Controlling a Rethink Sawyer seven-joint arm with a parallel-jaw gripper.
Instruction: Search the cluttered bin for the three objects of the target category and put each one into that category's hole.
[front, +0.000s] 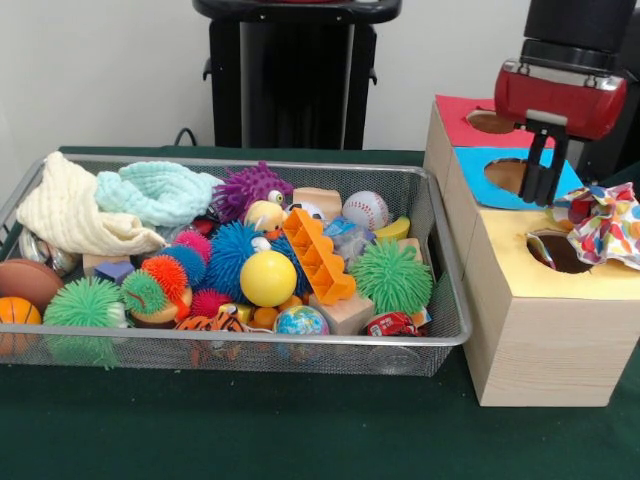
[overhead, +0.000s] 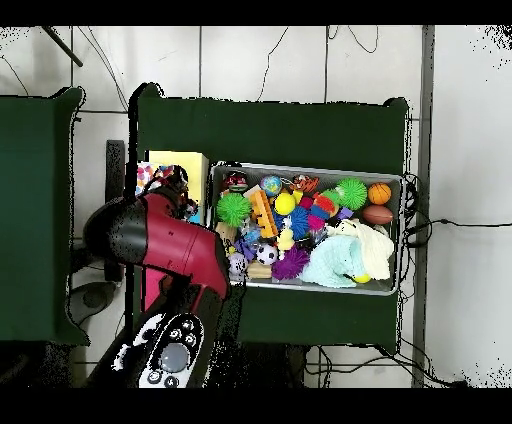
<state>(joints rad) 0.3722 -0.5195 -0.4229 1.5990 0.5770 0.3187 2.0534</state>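
The wire mesh bin (front: 440, 335) sits on the green table, full of spiky rubber balls, smooth balls, blocks and two folded cloths. No polka-dot cloth shows inside it. One white polka-dot cloth (front: 606, 222) lies bunched on top of the pale wooden box, at the right edge of the yellow-surround hole (front: 557, 251), partly over it. My gripper (front: 538, 195) hangs just left of and above that cloth, over the blue-surround hole (front: 508, 175), apart from the cloth. In the overhead view the cloth (overhead: 150, 178) lies on the yellow box top (overhead: 185, 165), beside the arm.
The red-surround hole (front: 490, 121) lies behind the blue one in the row of boxes right of the bin (overhead: 310, 168). A cream cloth (front: 70, 212) and a mint knitted cloth (front: 160, 192) lie at the bin's left end. An orange block (front: 318, 255) stands mid-bin.
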